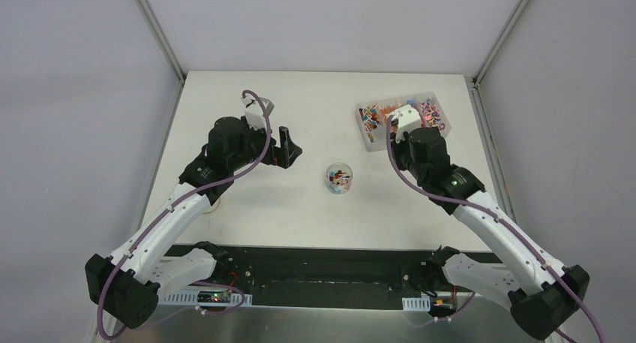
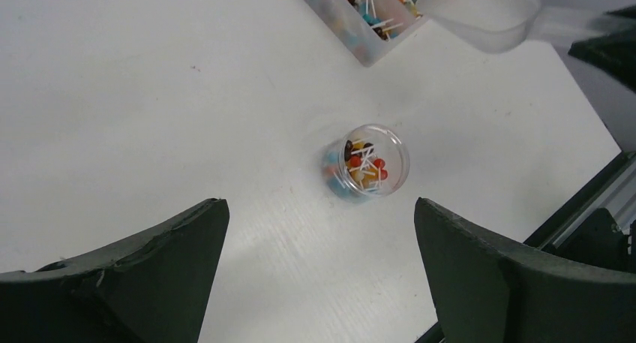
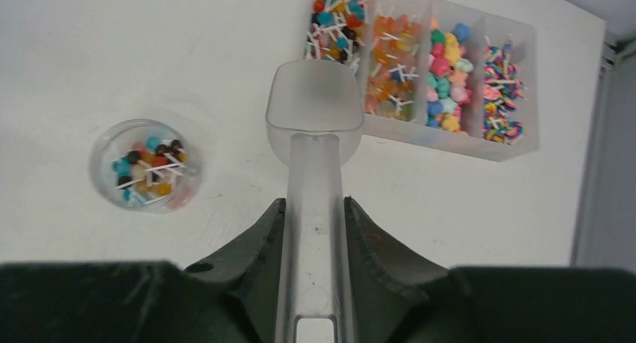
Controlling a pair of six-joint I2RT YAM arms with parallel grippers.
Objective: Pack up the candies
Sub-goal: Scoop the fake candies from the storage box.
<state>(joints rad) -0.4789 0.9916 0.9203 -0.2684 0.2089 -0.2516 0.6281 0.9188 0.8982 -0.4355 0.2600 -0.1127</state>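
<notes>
The candies (image 3: 444, 80) lie sorted in a clear divided tray (image 3: 525, 149) at the back right of the table; they also show in the top view (image 1: 429, 115). More candies (image 3: 150, 170) fill a small round clear jar (image 1: 339, 178) at the table's middle. My right gripper (image 3: 315, 202) is shut on the handle of a clear plastic scoop (image 3: 315, 106). The scoop's bowl looks empty and hangs at the tray's near left corner. My left gripper (image 2: 319, 205) is open and empty, held above the table left of the jar (image 2: 367, 163).
The tray (image 1: 371, 142) sits close to the table's right and back edges. A black rail runs along the near edge (image 1: 322, 264). The scoop bowl (image 2: 487, 16) shows at the upper right of the left wrist view, beside the tray's corner (image 2: 361, 50).
</notes>
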